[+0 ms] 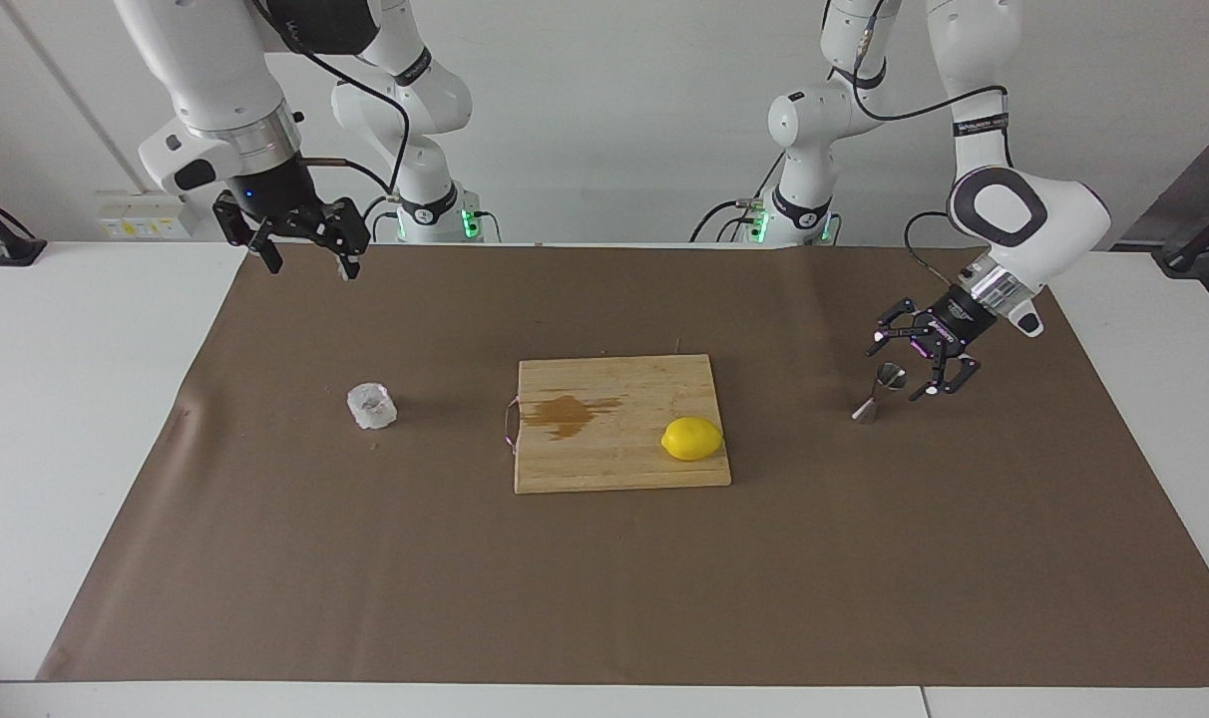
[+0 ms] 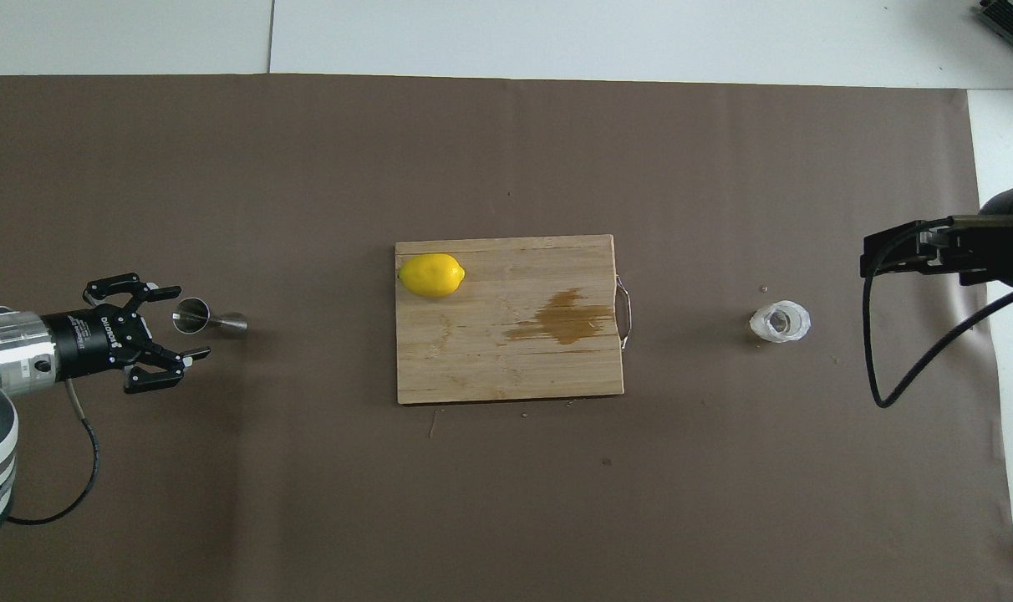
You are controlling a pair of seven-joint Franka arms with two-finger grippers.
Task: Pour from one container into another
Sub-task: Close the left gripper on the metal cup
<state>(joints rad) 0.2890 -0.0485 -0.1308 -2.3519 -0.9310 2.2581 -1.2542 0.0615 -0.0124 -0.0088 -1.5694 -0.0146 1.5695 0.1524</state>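
There are two arms and so two hands. The left hand (image 1: pixel 908 365) is low over the brown mat (image 1: pixel 604 578), at the left arm's end of the bench (image 1: pixel 76 399). Its fingers are spread wide apart and they hold nothing. The one steel jigger (image 1: pixel 878 392) stands upright on the mat just beside this hand. In the facing view the top cup of the jigger is between the two spread fingers, but I cannot tell if a finger touches it. In the overhead view the left hand (image 2: pixel 180 327) points toward the jigger (image 2: pixel 210 318) from the side.

The right hand (image 1: pixel 310 249) hangs high over the mat, at the right arm's end. Its fingers are also apart and empty. In the overhead view only part of the right hand (image 2: pixel 899 251) is seen at the border.

The one clear tumbler (image 1: pixel 371 406) with crinkly sides stands alone on the mat, well apart from the right hand and toward the right arm's end. In the overhead view the tumbler (image 2: pixel 780 323) shows its round mouth.

In the middle of the mat lies one wooden cutting board (image 1: pixel 619 449) with a metal handle. On it are one lemon (image 1: pixel 691 439), at a corner toward the left arm's end, and one brown wet stain (image 1: pixel 568 413).
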